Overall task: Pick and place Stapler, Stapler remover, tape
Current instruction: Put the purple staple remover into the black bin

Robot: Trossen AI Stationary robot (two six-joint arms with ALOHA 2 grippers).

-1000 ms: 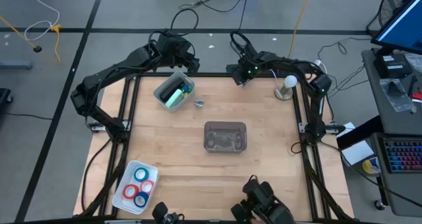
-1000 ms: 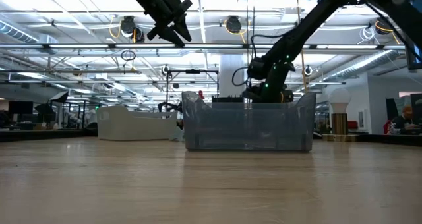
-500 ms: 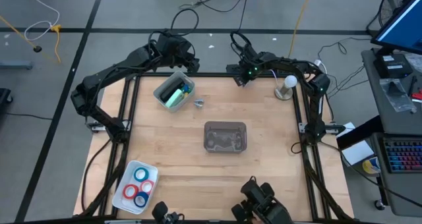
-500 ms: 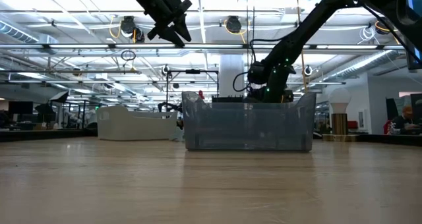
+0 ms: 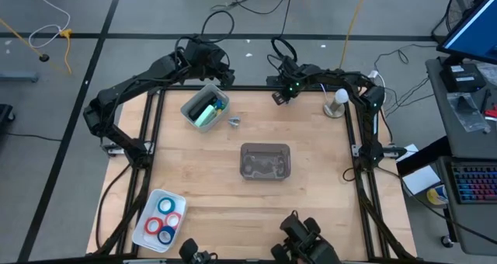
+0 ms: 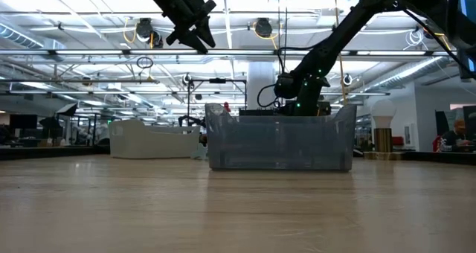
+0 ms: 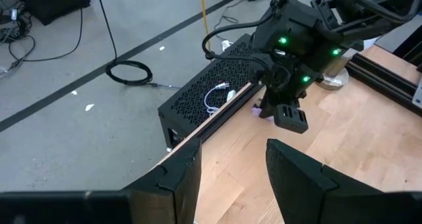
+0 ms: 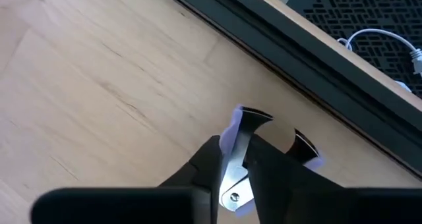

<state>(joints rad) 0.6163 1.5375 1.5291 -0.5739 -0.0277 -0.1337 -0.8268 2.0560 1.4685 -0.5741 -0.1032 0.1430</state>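
The mint-green stapler (image 5: 204, 111) lies in a small grey bin (image 5: 192, 102) at the table's far left. One silvery stapler remover (image 5: 234, 122) lies on the wood beside that bin. The second stapler remover (image 8: 245, 128) is in my right gripper (image 8: 237, 168), which is shut on it near the table's far edge (image 5: 278, 98). Several tape rings (image 5: 165, 217) lie in a white tray (image 5: 144, 231) at the near left. My left gripper (image 7: 231, 178) is open and hangs high above the far-left bin (image 5: 221, 71), touching nothing. My right gripper pinches the stapler remover between its two fingers at the hinge end (image 8: 232, 188). The two metal claws (image 8: 256, 116) stick out past the fingertips, over the wood beside the far rail. The fingers point slanting down toward the table.
A clear plastic bin (image 5: 265, 161) stands at the table's middle; in the low view (image 6: 279, 145) it stands in front of the right gripper. A white lamp-like thing on a round base (image 5: 336, 102) stands at the far right. Black frame rails (image 5: 151, 140) border the table.
My right gripper, still shut on the stapler remover, has come down a little toward the table near the far edge. The left arm has kept still.
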